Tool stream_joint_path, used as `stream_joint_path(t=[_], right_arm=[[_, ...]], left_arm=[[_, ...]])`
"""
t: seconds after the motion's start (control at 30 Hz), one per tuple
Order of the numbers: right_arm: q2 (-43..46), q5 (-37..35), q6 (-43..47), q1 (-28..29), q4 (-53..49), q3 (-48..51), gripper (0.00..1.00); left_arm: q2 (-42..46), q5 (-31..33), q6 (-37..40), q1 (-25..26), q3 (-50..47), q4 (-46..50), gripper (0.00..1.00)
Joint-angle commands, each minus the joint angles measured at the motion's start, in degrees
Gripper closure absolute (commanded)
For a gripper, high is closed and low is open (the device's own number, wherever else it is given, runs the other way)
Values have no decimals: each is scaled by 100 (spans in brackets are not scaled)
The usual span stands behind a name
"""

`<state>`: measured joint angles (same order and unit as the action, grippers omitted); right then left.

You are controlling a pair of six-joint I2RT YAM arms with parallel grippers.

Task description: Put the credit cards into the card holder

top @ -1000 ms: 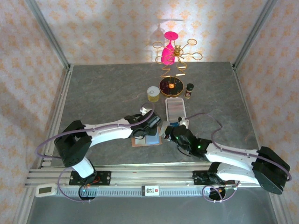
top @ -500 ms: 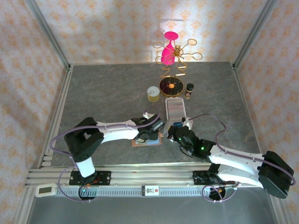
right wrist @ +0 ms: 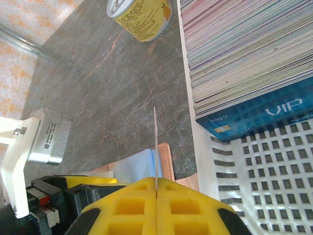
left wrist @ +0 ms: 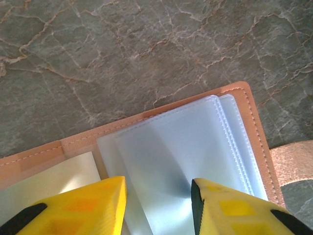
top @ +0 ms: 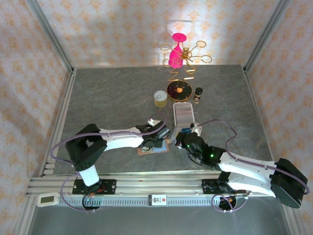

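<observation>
Tan stitched-leather card holder (left wrist: 171, 147) lies open on the veined grey stone desk (left wrist: 122, 49), its translucent plastic sleeves fanned; its near part is cut off. Left gripper (left wrist: 157, 196): yellow padded jaws apart above the sleeves. Right gripper (right wrist: 156, 183): jaws closed on a thin card (right wrist: 155, 142), seen edge-on, face unreadable. Other credit cards (right wrist: 244, 49) stand stacked in a white perforated tray (right wrist: 254, 161).

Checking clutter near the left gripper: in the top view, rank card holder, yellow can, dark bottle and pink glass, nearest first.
1. card holder, directly under the left gripper
2. yellow can, behind it
3. dark bottle, back and to the right
4. pink glass, at the far back
</observation>
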<state>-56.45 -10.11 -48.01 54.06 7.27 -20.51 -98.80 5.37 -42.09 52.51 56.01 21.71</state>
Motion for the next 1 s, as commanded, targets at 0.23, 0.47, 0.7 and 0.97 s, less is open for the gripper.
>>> stream_joint_path(t=[0.23, 0.47, 0.7, 0.97], right_arm=[[-117, -38, -16, 23, -52, -67, 100], [-314, 302, 112, 26, 134, -145, 100], [-848, 893, 370, 102, 491, -368, 100], [-1411, 1262, 393, 139, 955, -539, 100]], left_arm=[[420, 160, 43, -80, -340, 126, 66], [629, 99, 34, -142, -544, 39, 69], [846, 33, 34, -215, -792, -106, 75], [1168, -30, -12, -295, -1076, -322, 79]])
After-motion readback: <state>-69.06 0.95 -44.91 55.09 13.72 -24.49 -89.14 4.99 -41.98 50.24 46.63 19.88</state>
